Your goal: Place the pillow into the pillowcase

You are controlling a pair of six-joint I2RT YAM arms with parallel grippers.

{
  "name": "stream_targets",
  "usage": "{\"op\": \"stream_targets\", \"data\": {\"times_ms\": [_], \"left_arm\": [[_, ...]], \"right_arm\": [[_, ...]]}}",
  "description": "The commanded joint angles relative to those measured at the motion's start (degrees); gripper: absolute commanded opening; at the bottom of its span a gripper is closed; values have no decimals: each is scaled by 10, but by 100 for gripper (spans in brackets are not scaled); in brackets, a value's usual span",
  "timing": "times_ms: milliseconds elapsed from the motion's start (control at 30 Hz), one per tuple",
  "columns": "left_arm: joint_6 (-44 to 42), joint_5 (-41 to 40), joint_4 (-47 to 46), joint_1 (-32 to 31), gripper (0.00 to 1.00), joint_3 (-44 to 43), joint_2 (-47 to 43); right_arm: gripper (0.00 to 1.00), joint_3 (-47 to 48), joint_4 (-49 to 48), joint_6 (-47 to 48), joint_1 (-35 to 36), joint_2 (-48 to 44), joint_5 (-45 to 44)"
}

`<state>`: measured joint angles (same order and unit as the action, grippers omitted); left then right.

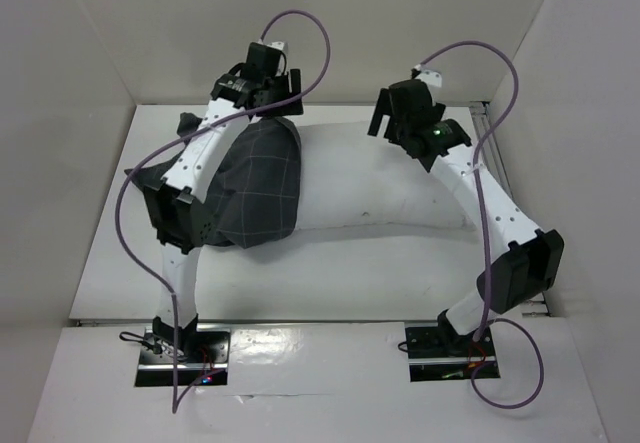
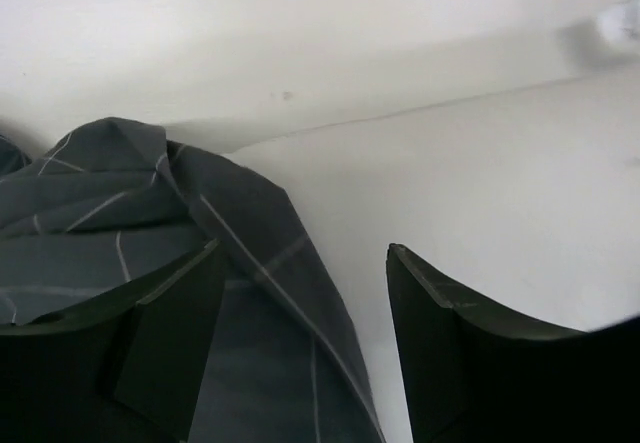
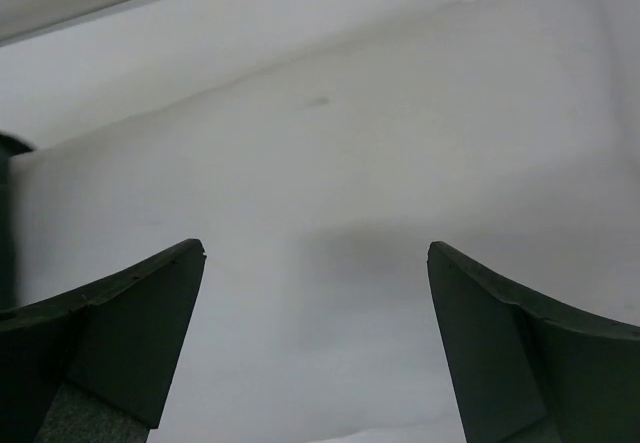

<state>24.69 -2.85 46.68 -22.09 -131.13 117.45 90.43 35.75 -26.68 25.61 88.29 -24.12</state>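
My left hand (image 2: 305, 263) is released, empty, the pillowcase (image 2: 110, 203) edge just under it. My right hand (image 3: 315, 263) is released too, bare pillow (image 3: 330, 133) beneath and beyond it. With nothing gripped, the cloth may slide back off the pillow.

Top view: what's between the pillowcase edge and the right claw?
Only uncovered pillow: in the top view its white surface runs from the pillowcase to beneath the open right claw. Right wrist view shows the same bare white.
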Motion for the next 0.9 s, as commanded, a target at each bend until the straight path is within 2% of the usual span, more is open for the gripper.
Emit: {"op": "stream_targets", "data": {"times_ms": [0, 67, 233, 333, 400, 433, 467, 533, 600, 667, 700, 767, 867], "left_arm": [[14, -58, 55, 18, 77, -67, 73], [14, -67, 20, 18, 72, -55, 83], [19, -73, 15, 23, 66, -35, 96], [19, -56, 2, 23, 57, -14, 90], [13, -41, -10, 23, 44, -14, 85], [13, -23, -10, 23, 23, -14, 80], [5, -7, -30, 23, 13, -8, 80], [5, 34, -42, 23, 0, -8, 74], [0, 57, -54, 18, 0, -8, 62], [-5, 87, -60, 0, 0, -28, 62], [-12, 97, -60, -8, 0, -37, 62], [-17, 125, -65, -33, 0, -54, 62], [-30, 156, -65, -72, 0, -71, 62]], "right_arm": [[100, 5, 66, 22, -51, -21, -65], [100, -15, 66, 28, -71, -27, -50], [100, -72, 59, 28, -128, -27, -22], [100, -102, 51, 34, -155, -27, 0], [100, -126, 43, 34, -168, -22, 18], [100, -135, 30, 29, -180, -22, 27], [100, -154, 21, 29, -186, -22, 37], [95, -171, 6, 22, -194, -16, 67], [69, -193, -29, 22, -195, -11, 128], [36, -200, -63, 28, -195, -4, 185], [2, -200, -76, 28, -195, -4, 210], [0, -206, -102, 22, -163, -14, 260], [0, -191, -129, 8, -104, -53, 247]]}}
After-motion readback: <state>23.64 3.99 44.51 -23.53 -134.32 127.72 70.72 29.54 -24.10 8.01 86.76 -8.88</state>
